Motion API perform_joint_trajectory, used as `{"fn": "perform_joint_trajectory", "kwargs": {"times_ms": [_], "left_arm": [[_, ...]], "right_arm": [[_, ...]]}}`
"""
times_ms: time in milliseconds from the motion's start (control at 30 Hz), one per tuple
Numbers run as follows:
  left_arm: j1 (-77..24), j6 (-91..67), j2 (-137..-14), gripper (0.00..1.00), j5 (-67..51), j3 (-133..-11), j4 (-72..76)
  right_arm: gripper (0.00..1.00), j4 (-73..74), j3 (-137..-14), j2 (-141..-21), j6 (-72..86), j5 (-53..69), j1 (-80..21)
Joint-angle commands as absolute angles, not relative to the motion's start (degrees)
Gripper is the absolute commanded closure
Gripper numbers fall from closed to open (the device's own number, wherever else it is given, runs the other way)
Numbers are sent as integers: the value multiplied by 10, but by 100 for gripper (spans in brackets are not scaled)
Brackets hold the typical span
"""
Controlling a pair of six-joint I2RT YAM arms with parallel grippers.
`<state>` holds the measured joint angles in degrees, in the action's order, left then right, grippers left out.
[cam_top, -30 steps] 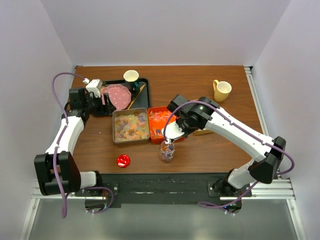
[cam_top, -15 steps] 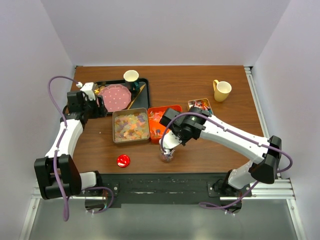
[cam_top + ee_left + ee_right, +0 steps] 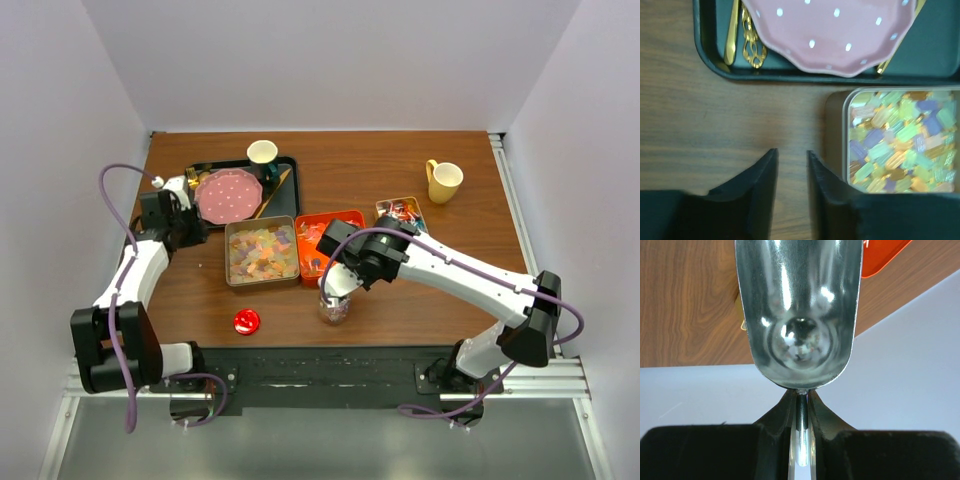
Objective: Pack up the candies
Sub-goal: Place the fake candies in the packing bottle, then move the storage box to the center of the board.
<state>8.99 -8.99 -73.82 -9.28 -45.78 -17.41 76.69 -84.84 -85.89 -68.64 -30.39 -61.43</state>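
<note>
Pale pastel candies (image 3: 262,252) fill a silver tin, also seen in the left wrist view (image 3: 900,142). More candies lie in an orange tin (image 3: 322,236), and wrapped ones in a small tin (image 3: 400,210). My right gripper (image 3: 352,272) is shut on the handle of a metal scoop (image 3: 337,286), held behind a small glass jar (image 3: 334,310) with candies in it. In the right wrist view the scoop's bowl (image 3: 799,315) looks empty above the gripper (image 3: 800,394). My left gripper (image 3: 186,226) is slightly open and empty over bare wood (image 3: 791,152), left of the silver tin.
A black tray (image 3: 285,200) at the back left holds a pink dotted plate (image 3: 230,195), a white cup (image 3: 262,152) and gold cutlery (image 3: 752,40). A round red disc (image 3: 246,321) lies near the front edge. A yellow mug (image 3: 443,180) stands at the back right.
My right gripper turned the scoop a little, almost in place. My left gripper drew back off the pink plate, towards the left and front.
</note>
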Motion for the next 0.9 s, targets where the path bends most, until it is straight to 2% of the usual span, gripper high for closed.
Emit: {"fn": "perform_joint_trajectory", "kwargs": {"times_ms": [0,33,100,133,333,500,667,867], "left_arm": [[94,-129,-748,78,-92,-433,-156],[94,-132,-751,89,-104,-425,-154],[94,-140,-765,99,-112,-421,-149],[95,-141,-771,100,-117,-419,-149],[74,-142,-817,100,-165,-424,-142],[17,-142,-836,100,-192,-426,-128],[5,-142,-869,100,-200,-436,-122],[-54,-154,-897,100,-233,-460,-111]], "right_arm": [[100,912,-874,-831,-664,-315,-615],[100,912,-887,-831,-655,-308,-614],[100,904,-901,-831,-625,-287,-606],[100,894,-910,-831,-614,-282,-599],[100,817,-970,-864,-506,-236,-493],[100,793,-991,-896,-429,-217,-422],[100,753,-939,-878,-403,-205,-410],[100,742,-907,-878,-394,-190,-396]]}}
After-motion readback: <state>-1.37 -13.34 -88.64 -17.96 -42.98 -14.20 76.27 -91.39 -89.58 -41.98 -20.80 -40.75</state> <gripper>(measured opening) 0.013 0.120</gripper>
